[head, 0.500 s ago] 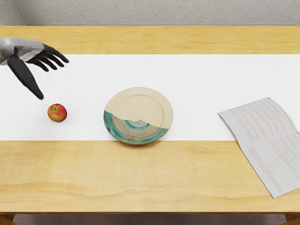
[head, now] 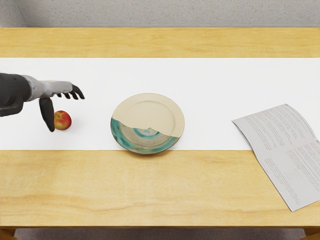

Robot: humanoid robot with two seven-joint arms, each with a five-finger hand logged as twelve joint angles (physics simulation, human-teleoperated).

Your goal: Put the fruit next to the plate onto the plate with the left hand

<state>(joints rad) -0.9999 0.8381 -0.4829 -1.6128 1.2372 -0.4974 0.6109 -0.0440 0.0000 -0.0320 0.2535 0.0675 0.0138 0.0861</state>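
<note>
Left hand [head: 56, 96], fingers spread and holding nothing, hovers at the apple [head: 62, 120], thumb possibly touching it, beside the plate [head: 150, 107] on the table [head: 150, 190].

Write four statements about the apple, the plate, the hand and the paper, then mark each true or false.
1. The apple lies on the plate. False: it lies on the white cloth, to the left of the plate and apart from it.
2. The left hand is open next to the apple, not closed on it. True.
3. Nothing lies on the plate. True.
4. The paper lies between the apple and the plate. False: it lies to the right of the plate, near the table's right edge.
</note>
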